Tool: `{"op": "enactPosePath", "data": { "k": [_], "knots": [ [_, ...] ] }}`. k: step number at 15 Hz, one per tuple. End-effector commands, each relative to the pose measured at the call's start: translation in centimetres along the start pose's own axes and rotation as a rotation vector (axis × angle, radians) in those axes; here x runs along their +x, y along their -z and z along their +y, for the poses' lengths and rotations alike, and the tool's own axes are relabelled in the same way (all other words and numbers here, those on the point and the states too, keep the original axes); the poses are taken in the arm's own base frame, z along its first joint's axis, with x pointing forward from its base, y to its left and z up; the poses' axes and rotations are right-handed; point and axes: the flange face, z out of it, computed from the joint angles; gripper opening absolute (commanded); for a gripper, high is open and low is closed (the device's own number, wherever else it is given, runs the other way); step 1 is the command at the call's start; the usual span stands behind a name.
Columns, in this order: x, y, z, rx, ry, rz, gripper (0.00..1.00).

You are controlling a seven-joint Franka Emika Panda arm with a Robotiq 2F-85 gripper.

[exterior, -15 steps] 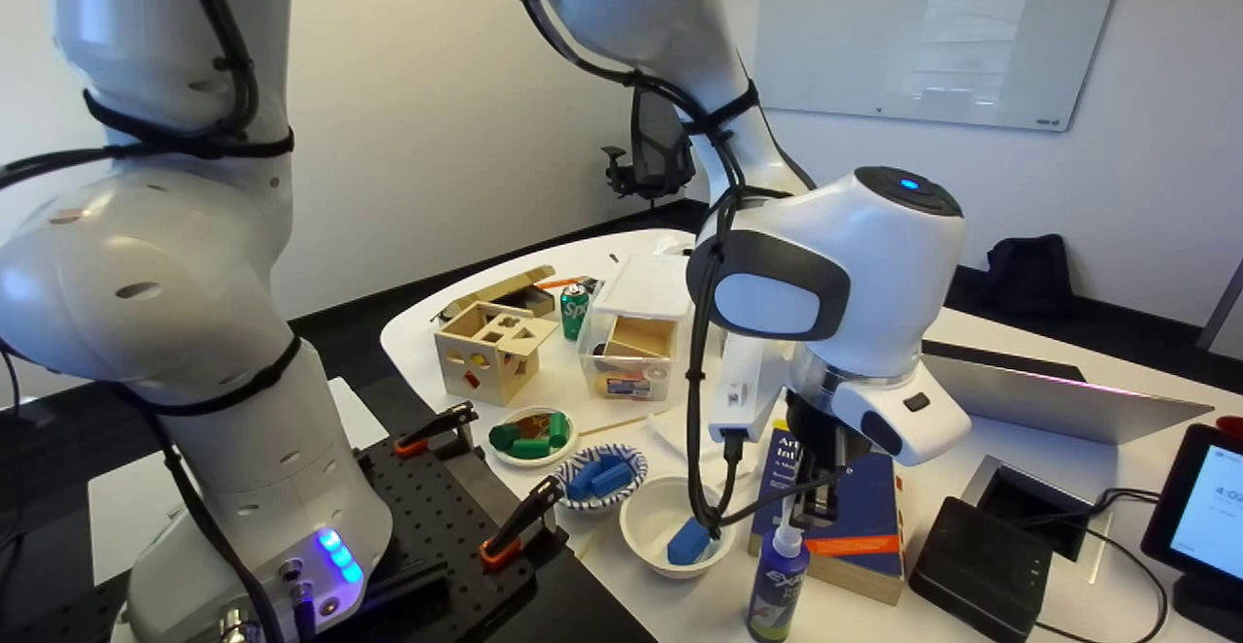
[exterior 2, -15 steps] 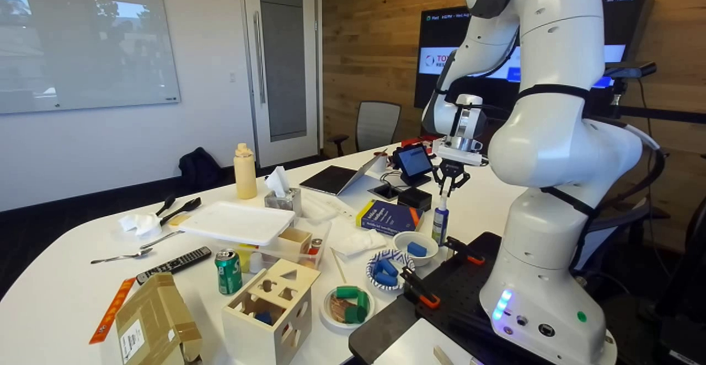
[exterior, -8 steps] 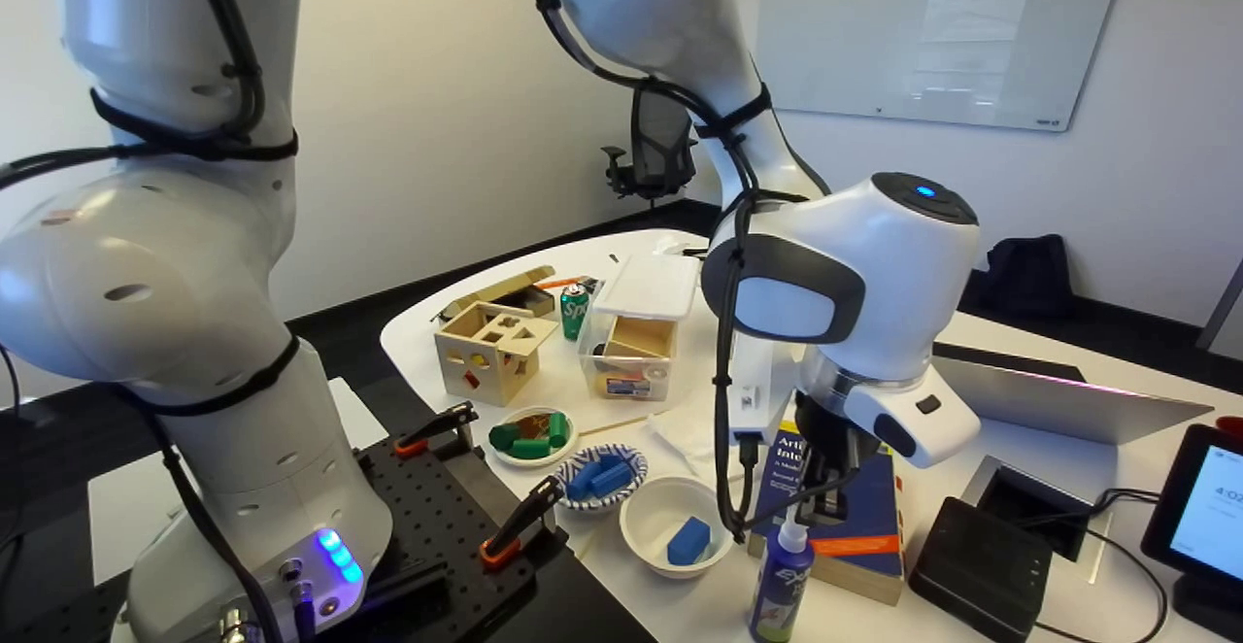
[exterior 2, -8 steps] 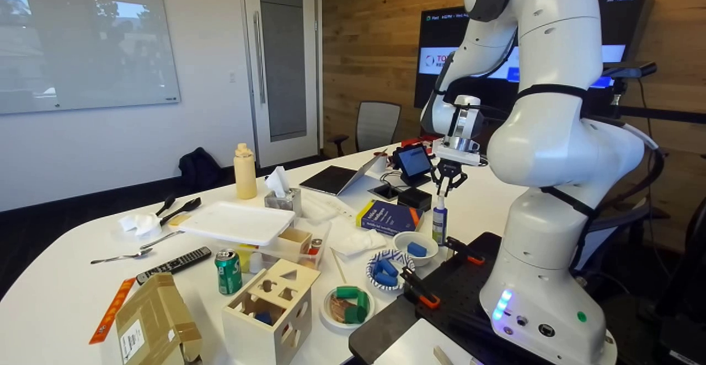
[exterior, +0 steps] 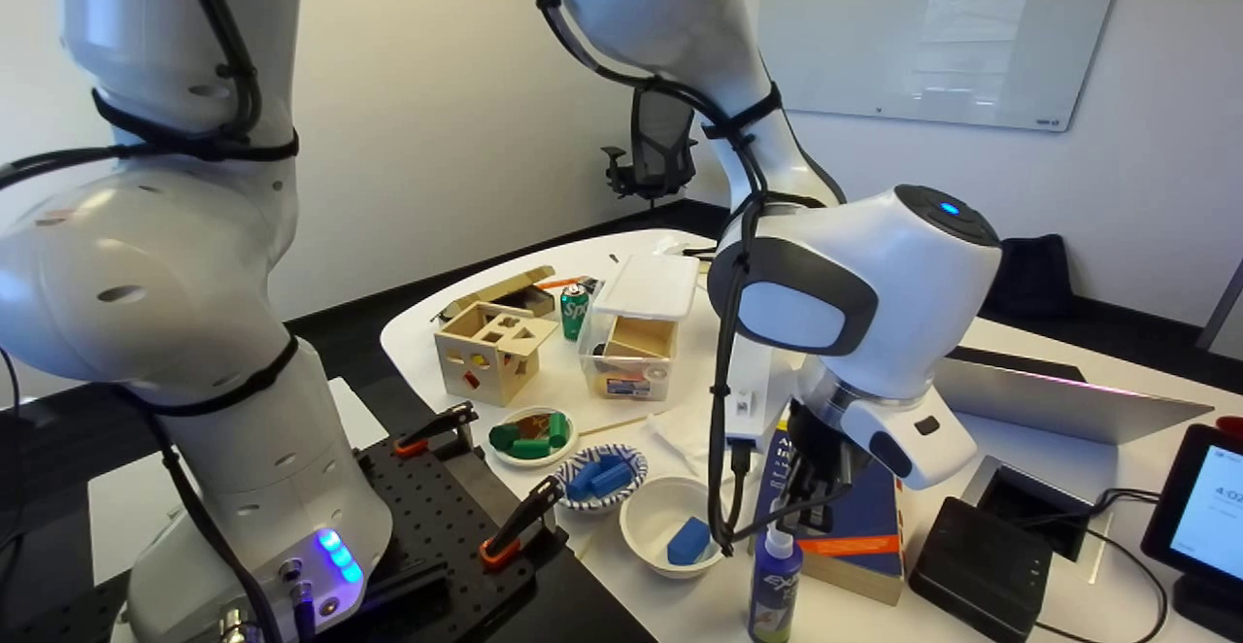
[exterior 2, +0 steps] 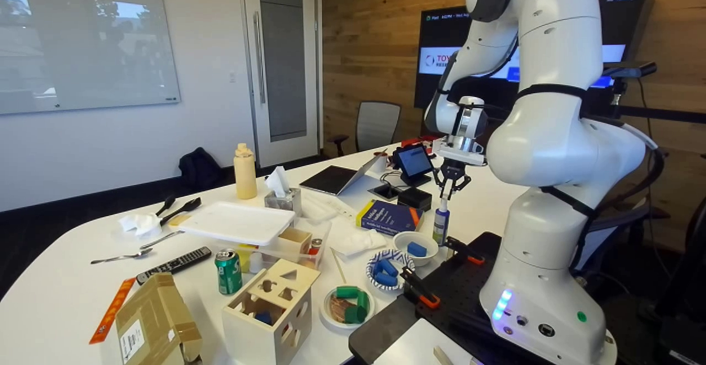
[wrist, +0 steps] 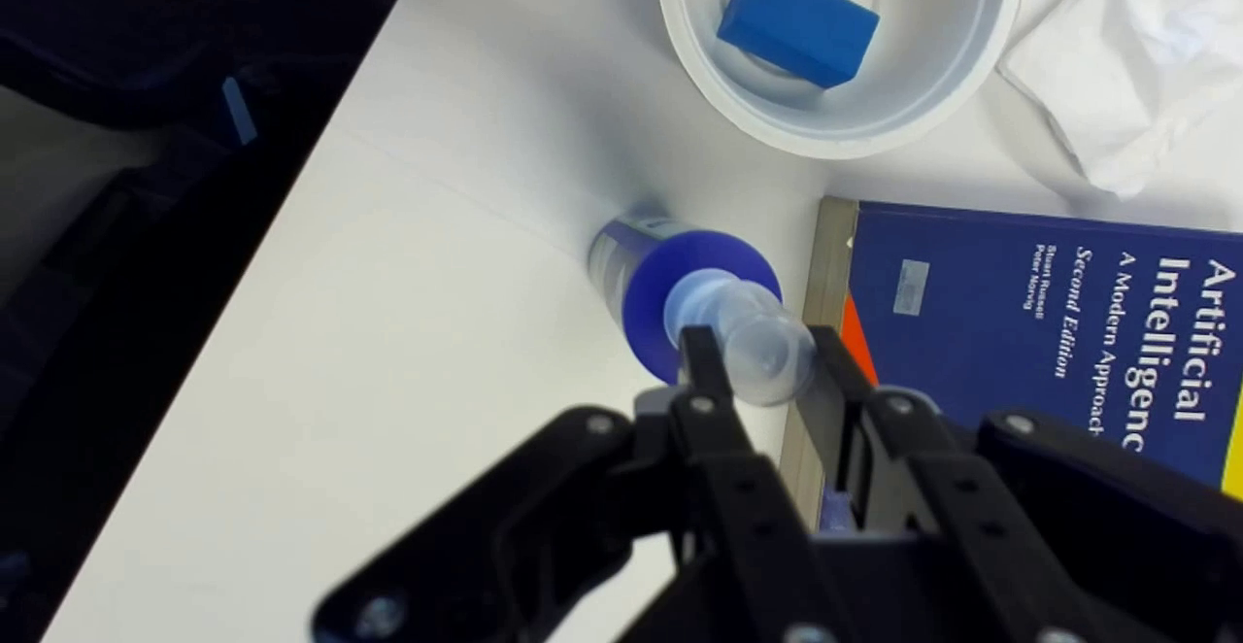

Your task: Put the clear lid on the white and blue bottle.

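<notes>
The white and blue bottle point(exterior: 775, 590) stands on the table beside the book, and shows in both exterior views point(exterior 2: 440, 223). In the wrist view its blue shoulder point(wrist: 670, 279) and whitish neck point(wrist: 697, 298) show, slightly slanted. The clear lid point(wrist: 767, 361) sits between my fingertips, over the neck of the bottle. My gripper point(wrist: 762, 352) has both fingers against the lid's sides and looks shut on it. The lid overlaps the neck in the view; how far down it sits cannot be told. In an exterior view my gripper point(exterior 2: 447, 194) is right above the bottle.
A white bowl point(wrist: 932, 89) with a blue block point(wrist: 799, 21) and a thick blue book point(wrist: 991, 332) stand close to the bottle. A black box point(exterior: 981, 565) and a laptop point(exterior: 1058, 390) lie beyond the book. A clamp point(exterior 2: 466, 250) is near the bottle.
My gripper shifted a little one way and then back with the lid. The bottle's top swayed along with it, while its base stayed about in place.
</notes>
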Motion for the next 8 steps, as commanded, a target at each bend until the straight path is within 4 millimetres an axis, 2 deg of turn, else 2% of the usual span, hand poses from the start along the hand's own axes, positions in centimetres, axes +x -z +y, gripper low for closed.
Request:
{"op": "enactPosePath", "data": {
  "k": [1, 5, 6, 7, 8],
  "knots": [
    [-0.2, -0.2, -0.2, -0.029, -0.016, -0.011, 0.06],
    [-0.2, 0.0, -1.4, -0.074, -0.009, -0.002, 0.06],
    [-0.3, 0.0, -1.9, -0.084, -0.003, 0.0, 0.13],
    [-0.4, 0.0, -2.3, -0.096, 0.002, 0.001, 0.5],
    [-0.5, 0.0, -2.8, -0.104, 0.007, 0.0, 0.51]
  ]
}}
